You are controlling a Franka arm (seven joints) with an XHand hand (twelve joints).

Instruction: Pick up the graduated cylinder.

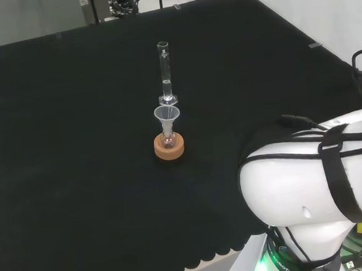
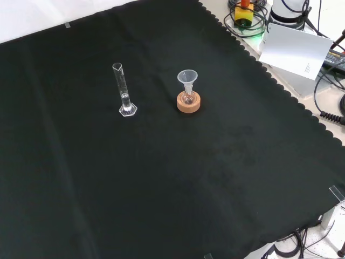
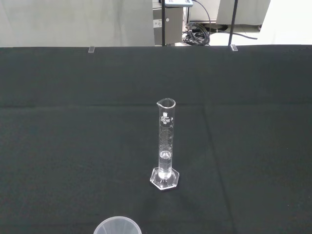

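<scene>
Front view: the graduated cylinder (image 2: 125, 91) stands upright on the black cloth (image 2: 161, 189), left of a funnel (image 2: 187, 78) set in a small flask on a cork ring (image 2: 188, 103), near but apart. The hand is empty; whether it is open or closed cannot be told. The tube should be approached from the side away from the funnel and grasped mid-height, so the narrow base (image 3: 165, 178) is not tipped.

Upper left of centre on the black cloth (image 2: 161, 178): a clear graduated cylinder (image 2: 124, 89), upright on its hexagonal foot. Just to its right, apart: a small flask (image 2: 188, 97) on a cork ring (image 2: 188, 104), carrying a clear funnel (image 2: 187, 79).
</scene>
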